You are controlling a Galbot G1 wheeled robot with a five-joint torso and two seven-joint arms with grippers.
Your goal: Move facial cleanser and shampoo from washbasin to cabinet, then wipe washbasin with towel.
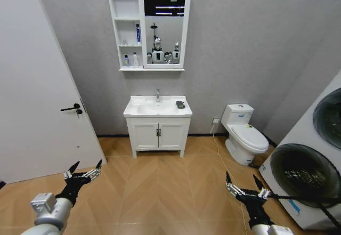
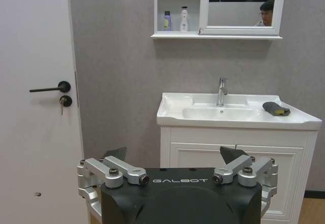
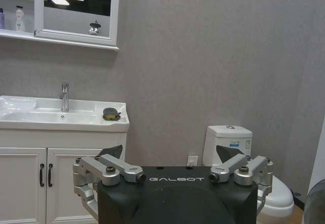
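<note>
From the head view, the washbasin (image 1: 157, 107) stands against the grey wall well ahead of the robot, on a white two-door vanity (image 1: 157, 134). The towel (image 1: 180, 104) lies on the counter's right side, beside the bowl and to the right of the chrome tap (image 1: 157, 95). Above hangs the mirrored cabinet (image 1: 149, 27), with small bottles on its open shelves; their labels are too small to read. A toilet (image 1: 244, 134) sits to the right, a door (image 1: 37, 86) to the left. Both arms are held low over the wood floor: the left gripper (image 1: 84, 170) and the right gripper (image 1: 242, 181) each have fingers spread apart, holding nothing.

From the left wrist view, the gripper body reads "GALBOT" in pale letters, and its jaws stand released. Beyond it the dark towel rests on the basin's counter edge, apart from the tap. Two bottles (image 2: 175, 20) stand on the cabinet's lower shelf.

From the right wrist view, "GALBOT" shows again on the body, with jaws wide and empty. The towel sits near the counter's corner. The toilet's tank carries a small blue-and-white sticker (image 3: 233, 145), unreadable.
</note>
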